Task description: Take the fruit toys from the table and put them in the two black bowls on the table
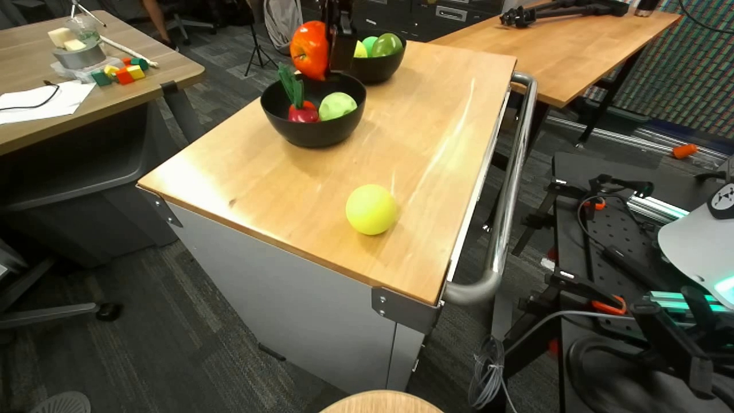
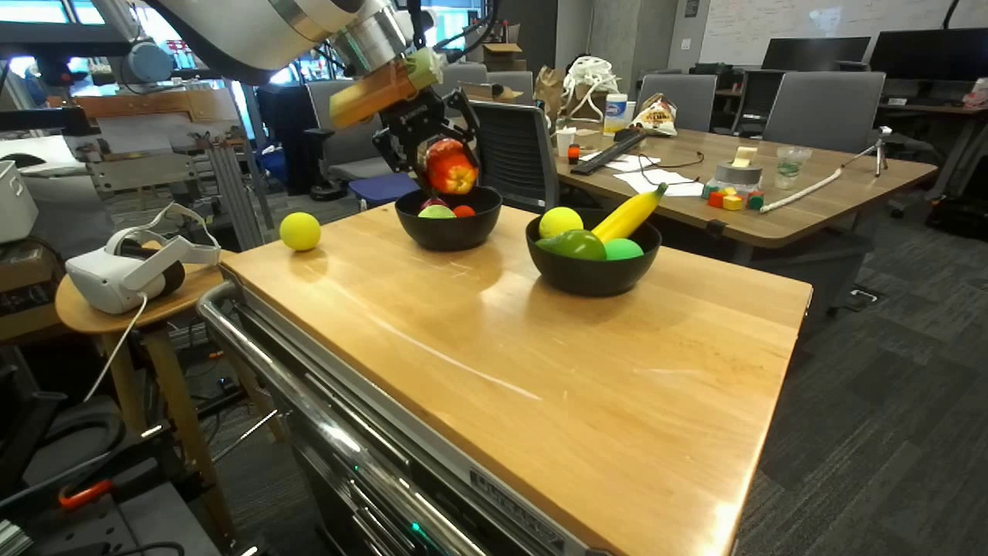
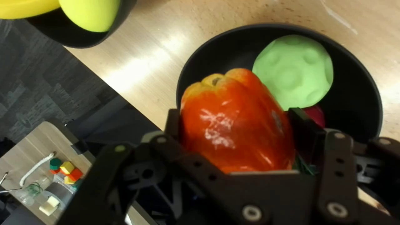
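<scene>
My gripper (image 3: 236, 117) is shut on a red-orange fruit toy (image 3: 231, 125), one finger on each side. The toy also shows in both exterior views (image 1: 308, 49) (image 2: 451, 168). It is held above a black bowl (image 1: 312, 135) (image 2: 455, 238). That bowl holds a light green dimpled ball (image 1: 338, 106), a red radish-like toy with green leaves (image 1: 303, 113) and a small red toy (image 2: 463, 211). The second black bowl (image 2: 594, 274) holds a banana (image 2: 629, 216), a yellow ball (image 2: 560, 222), a dark green fruit (image 2: 579, 245) and a green ball (image 2: 621, 249). A yellow ball (image 1: 371, 209) (image 2: 300, 232) lies on the table near a corner.
The wooden table (image 2: 478, 340) has a steel handle rail (image 1: 519, 143) along one side. A stool with a white headset (image 2: 116, 278) stands beyond a corner. A separate desk (image 1: 34, 51) holds coloured blocks, tape and papers.
</scene>
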Robot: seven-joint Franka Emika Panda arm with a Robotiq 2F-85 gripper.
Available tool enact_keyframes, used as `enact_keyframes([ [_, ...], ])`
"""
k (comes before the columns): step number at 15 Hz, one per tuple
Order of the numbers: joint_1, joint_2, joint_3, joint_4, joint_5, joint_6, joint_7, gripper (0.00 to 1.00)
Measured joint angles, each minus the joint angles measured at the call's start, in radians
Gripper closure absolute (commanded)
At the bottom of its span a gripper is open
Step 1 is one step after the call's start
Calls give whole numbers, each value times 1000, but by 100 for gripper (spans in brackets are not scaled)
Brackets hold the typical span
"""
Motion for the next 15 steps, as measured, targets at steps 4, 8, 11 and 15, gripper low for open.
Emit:
enact_keyframes([
  [4,26,95,0,74,1,-22,15,4],
  [8,39,143,0,122,22,-39,11,0],
  [11,55,137,5,135,61,-124,0,0],
  [15,86,63,34,122,150,-275,-59,0],
])
